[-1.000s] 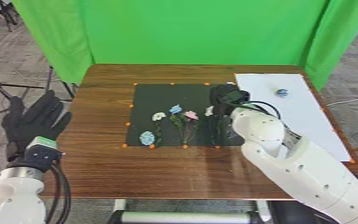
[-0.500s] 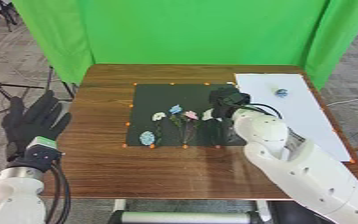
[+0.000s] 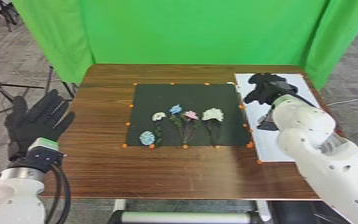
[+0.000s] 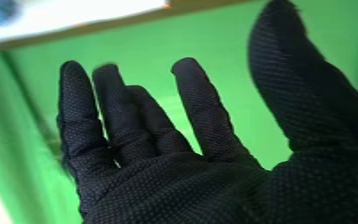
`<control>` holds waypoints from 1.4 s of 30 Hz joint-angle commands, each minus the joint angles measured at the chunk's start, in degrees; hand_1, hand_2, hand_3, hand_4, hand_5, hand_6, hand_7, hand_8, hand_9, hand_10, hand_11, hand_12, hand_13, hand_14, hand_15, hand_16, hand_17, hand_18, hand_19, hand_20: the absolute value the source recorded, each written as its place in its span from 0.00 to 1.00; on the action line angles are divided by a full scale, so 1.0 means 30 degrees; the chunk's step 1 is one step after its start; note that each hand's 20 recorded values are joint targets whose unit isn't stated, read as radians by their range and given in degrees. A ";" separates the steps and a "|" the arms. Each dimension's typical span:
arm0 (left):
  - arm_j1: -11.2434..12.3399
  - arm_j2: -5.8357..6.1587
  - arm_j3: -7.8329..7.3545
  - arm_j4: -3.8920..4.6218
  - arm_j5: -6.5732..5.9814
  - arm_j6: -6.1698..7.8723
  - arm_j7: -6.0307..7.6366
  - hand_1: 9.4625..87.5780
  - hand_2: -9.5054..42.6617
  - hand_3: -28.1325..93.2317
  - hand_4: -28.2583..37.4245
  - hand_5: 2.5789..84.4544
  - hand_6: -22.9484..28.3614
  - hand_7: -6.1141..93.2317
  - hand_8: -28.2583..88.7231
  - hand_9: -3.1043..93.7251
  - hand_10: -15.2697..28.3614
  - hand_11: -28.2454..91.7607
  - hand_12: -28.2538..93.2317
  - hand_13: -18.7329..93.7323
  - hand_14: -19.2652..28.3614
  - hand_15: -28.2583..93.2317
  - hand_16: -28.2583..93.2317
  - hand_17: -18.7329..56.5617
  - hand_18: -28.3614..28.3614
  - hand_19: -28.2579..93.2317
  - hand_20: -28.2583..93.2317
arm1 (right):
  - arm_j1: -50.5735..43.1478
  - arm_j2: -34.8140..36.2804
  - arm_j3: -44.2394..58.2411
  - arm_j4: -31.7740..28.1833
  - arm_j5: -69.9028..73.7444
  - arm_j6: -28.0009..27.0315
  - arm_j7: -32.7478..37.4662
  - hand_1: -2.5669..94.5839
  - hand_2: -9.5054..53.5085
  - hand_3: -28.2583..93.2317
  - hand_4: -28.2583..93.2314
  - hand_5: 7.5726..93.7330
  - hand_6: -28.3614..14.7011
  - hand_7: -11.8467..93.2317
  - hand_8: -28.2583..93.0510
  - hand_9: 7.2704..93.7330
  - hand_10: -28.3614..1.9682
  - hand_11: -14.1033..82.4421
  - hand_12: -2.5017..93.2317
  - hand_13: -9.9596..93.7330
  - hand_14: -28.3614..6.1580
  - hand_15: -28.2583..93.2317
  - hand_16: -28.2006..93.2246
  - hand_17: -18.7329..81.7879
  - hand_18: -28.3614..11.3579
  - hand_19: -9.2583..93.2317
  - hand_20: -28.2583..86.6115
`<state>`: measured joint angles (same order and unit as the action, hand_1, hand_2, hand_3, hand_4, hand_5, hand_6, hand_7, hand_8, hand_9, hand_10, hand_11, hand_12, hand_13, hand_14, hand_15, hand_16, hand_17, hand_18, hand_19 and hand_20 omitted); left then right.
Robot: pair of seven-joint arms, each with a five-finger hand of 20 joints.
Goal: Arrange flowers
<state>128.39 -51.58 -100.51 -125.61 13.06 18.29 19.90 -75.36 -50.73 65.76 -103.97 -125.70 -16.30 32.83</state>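
Two white flowers [image 3: 213, 114], two blue [image 3: 147, 137], one pink [image 3: 191, 115] on one black mat [image 3: 167, 94]

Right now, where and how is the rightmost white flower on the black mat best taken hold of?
Probably pinch the white flower by its stem, just below the bloom, from above and across: it lies flat, the thin stem runs toward the robot, and neighbouring stems lie only on its left.
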 commanded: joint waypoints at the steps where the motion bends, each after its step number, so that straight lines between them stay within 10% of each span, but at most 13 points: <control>1: -0.0318 0.0133 0.0359 0.0327 0.0165 -0.1039 0.0179 0.20 0.46 0.79 0.00 0.42 0.60 0.26 0.16 0.31 0.67 0.45 0.33 0.28 0.65 0.53 0.17 0.15 0.72 0.50 0.34 | 0.2973 0.0404 -0.0390 0.3625 0.3376 0.0677 0.1649 0.32 0.13 0.88 0.02 0.34 0.44 0.24 0.15 0.23 0.13 0.22 0.18 0.26 0.17 0.54 0.28 0.31 0.17 0.66 0.41; 13: -0.1296 0.0156 0.1359 0.0509 0.0212 -0.1053 0.0046 0.20 0.46 0.79 0.00 0.42 0.60 0.26 0.16 0.30 0.67 0.44 0.33 0.29 0.67 0.54 0.18 0.15 0.73 0.50 0.34 | 0.5684 -0.0060 -0.2625 0.7739 0.1828 0.2284 0.1366 0.29 0.21 0.88 0.03 0.33 0.45 0.25 0.15 0.21 0.20 0.23 0.15 0.24 0.21 0.53 0.25 0.32 0.19 0.68 0.41; 30: -0.1267 0.0127 0.1318 0.0492 0.0146 -0.1147 -0.0064 0.20 0.46 0.79 0.00 0.42 0.60 0.26 0.16 0.33 0.67 0.45 0.34 0.32 0.69 0.57 0.18 0.15 0.73 0.50 0.34 | 0.6688 -0.0397 -0.3165 1.0426 0.3695 -0.0533 0.2202 0.32 0.28 0.90 0.03 0.40 0.40 0.23 0.14 0.30 0.32 0.28 0.13 0.34 0.31 0.56 0.24 0.38 0.17 0.78 0.45; 36: -0.1353 0.0043 0.1290 0.0562 0.0225 -0.1210 -0.0306 0.20 0.46 0.79 0.00 0.43 0.60 0.26 0.16 0.33 0.67 0.45 0.34 0.32 0.69 0.57 0.18 0.15 0.74 0.51 0.34 | 0.6280 -0.0423 -0.3415 1.0343 0.2647 -0.0660 0.2223 0.54 0.02 0.90 0.00 0.51 0.53 0.30 0.11 0.54 0.44 0.34 0.16 0.56 0.44 0.63 0.31 0.47 0.18 0.87 0.50; 42: -0.1365 -0.0095 0.1105 0.0524 0.0567 -0.1097 -0.0801 0.25 0.40 0.79 0.00 0.43 0.60 0.27 0.16 0.33 0.67 0.46 0.34 0.33 0.69 0.58 0.18 0.16 0.73 0.51 0.34 | 0.5252 -0.0134 -0.3571 0.9916 0.2258 0.1102 0.2410 0.68 0.00 0.79 0.00 0.60 0.62 0.35 0.10 0.68 0.55 0.36 0.30 0.67 0.66 0.63 0.50 0.50 0.22 0.87 0.56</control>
<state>124.27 -51.30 -96.64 -124.07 13.78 15.56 19.14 -56.06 -51.99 55.89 -73.30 -118.16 -18.03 39.04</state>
